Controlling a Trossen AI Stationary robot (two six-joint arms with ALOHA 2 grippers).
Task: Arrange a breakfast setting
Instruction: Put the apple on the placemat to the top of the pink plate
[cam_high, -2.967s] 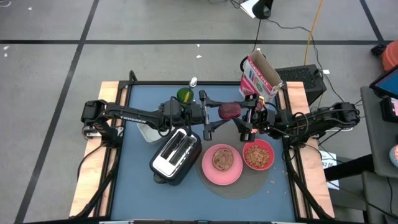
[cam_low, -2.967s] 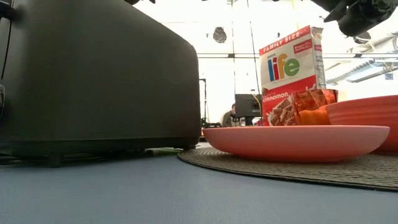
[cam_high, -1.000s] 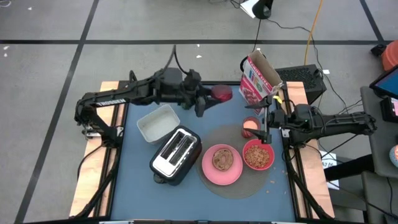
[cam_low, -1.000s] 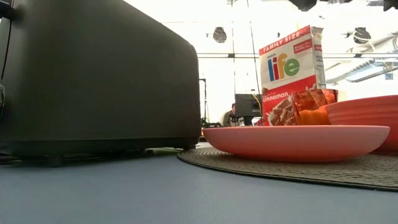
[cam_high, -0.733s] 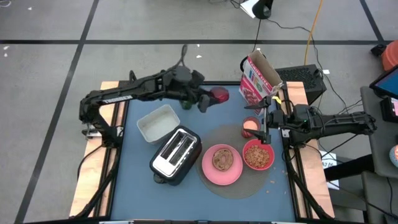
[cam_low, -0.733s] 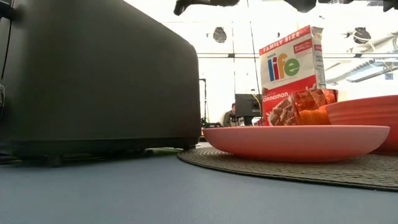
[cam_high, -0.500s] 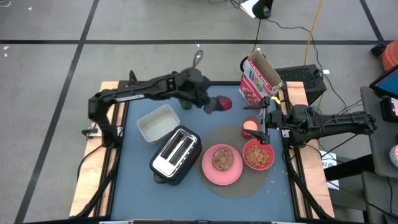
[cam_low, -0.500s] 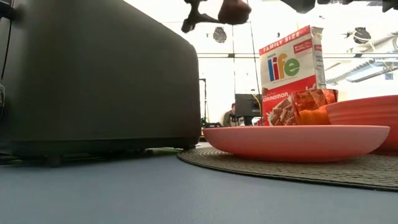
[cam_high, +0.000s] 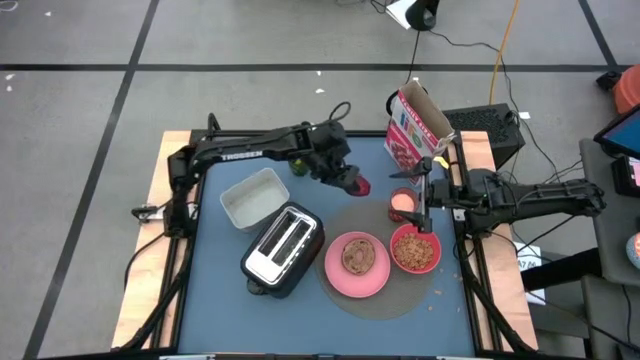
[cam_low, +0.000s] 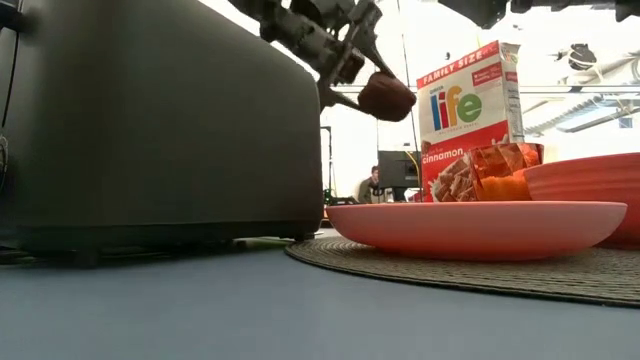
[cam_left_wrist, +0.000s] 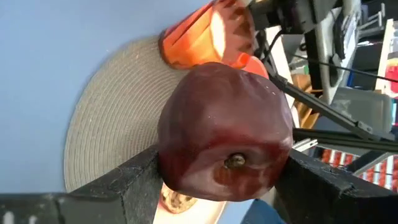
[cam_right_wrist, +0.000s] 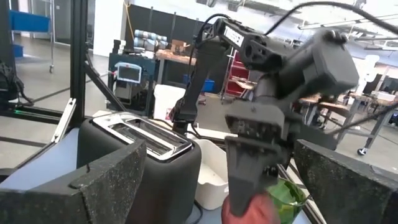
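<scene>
My left gripper (cam_high: 347, 180) is shut on a dark red fruit, an apple (cam_left_wrist: 227, 130), and holds it in the air above the far left edge of the round grey mat (cam_high: 372, 295). On the mat stand a pink plate (cam_high: 336, 275) with round browned bread (cam_high: 358, 255), a red bowl (cam_high: 415, 250) of cereal, and a small pink cup (cam_high: 402, 204). My right gripper (cam_high: 424, 196) waits open at the table's right side, above the cup and bowl, with nothing between its fingers. My left gripper pinches the apple between its two fingers, one on each opposite side (cam_left_wrist: 163, 168). The fingers (cam_low: 340, 72) slant down from the table's far left. The apple (cam_low: 387, 96) is lifted clear, with its stem pit (cam_left_wrist: 234, 162) turned back toward the wrist.
A silver-and-black toaster (cam_high: 283, 245) stands left of the plate, with a white rectangular container (cam_high: 252, 197) behind it. An open cereal box (cam_high: 415, 125) stands at the far right. Something green (cam_high: 297, 160) shows behind my left arm.
My left gripper has carried the apple from the table's far edge toward the near edge and down, and its wrist has rolled. In the low view the apple has come down into sight from above. It is still lifted clear.
</scene>
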